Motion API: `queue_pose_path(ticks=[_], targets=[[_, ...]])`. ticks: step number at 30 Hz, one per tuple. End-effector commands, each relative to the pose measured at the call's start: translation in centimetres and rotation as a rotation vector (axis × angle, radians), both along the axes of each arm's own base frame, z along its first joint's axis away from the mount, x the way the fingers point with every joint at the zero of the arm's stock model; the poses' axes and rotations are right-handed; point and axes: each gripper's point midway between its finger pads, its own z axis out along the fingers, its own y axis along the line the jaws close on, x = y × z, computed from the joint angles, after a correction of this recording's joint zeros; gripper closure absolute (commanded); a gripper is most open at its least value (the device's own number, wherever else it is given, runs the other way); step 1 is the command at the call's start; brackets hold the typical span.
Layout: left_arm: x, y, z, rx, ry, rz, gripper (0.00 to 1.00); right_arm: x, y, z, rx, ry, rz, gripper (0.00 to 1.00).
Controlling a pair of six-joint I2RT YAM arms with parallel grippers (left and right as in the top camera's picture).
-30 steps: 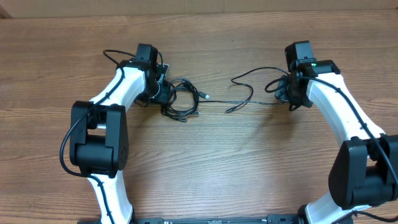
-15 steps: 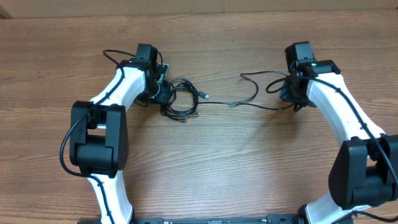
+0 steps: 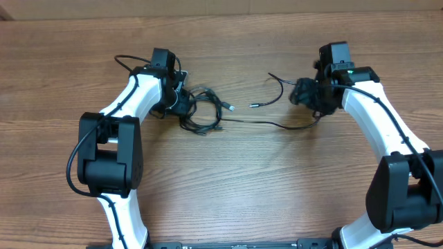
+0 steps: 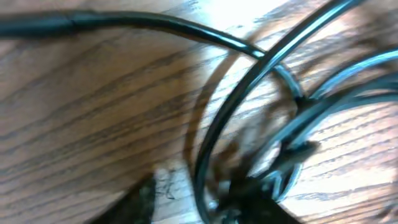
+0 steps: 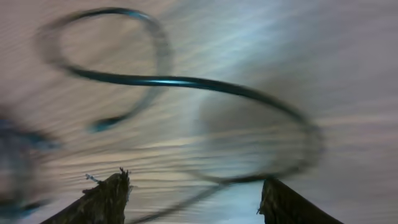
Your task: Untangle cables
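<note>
Cables (image 3: 203,113) sit bunched at the upper left of the overhead view under my left claw (image 3: 178,101), whose jaws I cannot read through the blur, while one cord (image 3: 266,123) trails toward the upper right. Slack there could recoil and snag the bunch again. Since a second ago my right claw (image 5: 196,202) has sprung apart, empty, and the taut cord has curled loose.

Coiled cables (image 3: 202,111) lie beside the left gripper (image 3: 181,102) (one strand trails toward the right gripper (image 3: 306,95)).
</note>
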Motion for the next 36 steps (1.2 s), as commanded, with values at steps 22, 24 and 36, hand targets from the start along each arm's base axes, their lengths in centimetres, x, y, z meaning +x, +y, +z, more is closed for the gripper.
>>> queue_pose_path(ticks=[22,24,36], targets=[[-6.4,-2.8,-0.2,-0.12,0.291,0.189,0.54,-1.7,14.7,2.3,0.192,-0.124,0.353,0.45],[-6.6,-3.2,-1.7,-0.127,0.266,0.176,0.53,-1.5,15.8,2.5,0.198,-0.152,0.376,0.47],[-6.7,-0.3,-3.2,0.049,0.211,0.09,0.89,-2.5,17.3,0.4,0.221,-0.068,0.322,0.58]])
